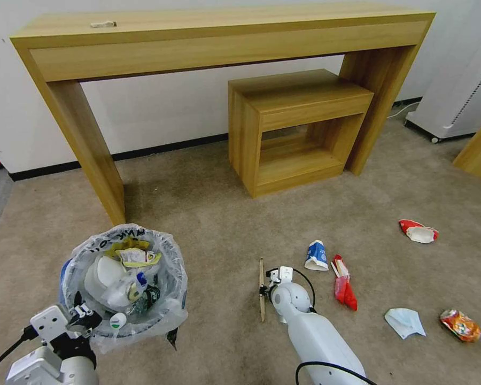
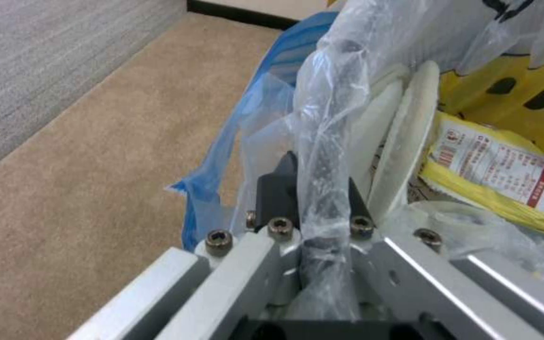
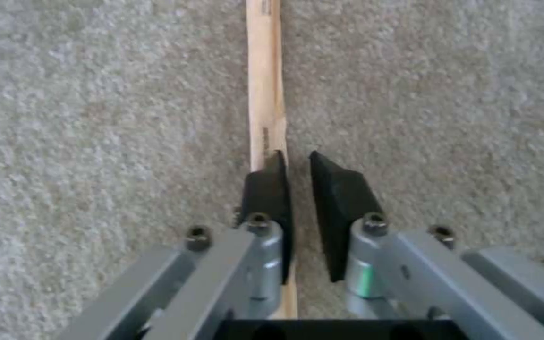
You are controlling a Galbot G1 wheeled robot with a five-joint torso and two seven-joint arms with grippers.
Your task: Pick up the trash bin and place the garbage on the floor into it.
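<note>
Left gripper pinches the crinkly bag rim of the round blue trash bin, lower left. Right gripper, fingers narrowly parted, sits over the slim wooden stick on short-pile carpet.

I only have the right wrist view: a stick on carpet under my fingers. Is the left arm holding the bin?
Observer: Yes, the left gripper is shut on the bag-covered rim of the trash bin.
Operator: What's inside it?
Observer: White slippers and a yellow wrapper, among other things.
Operator: What else is on the floor?
Observer: Beyond the wooden stick at the right gripper, to its right: blue-white cup, red wrapper, red-white cup, blue mask, orange snack bag.
</note>
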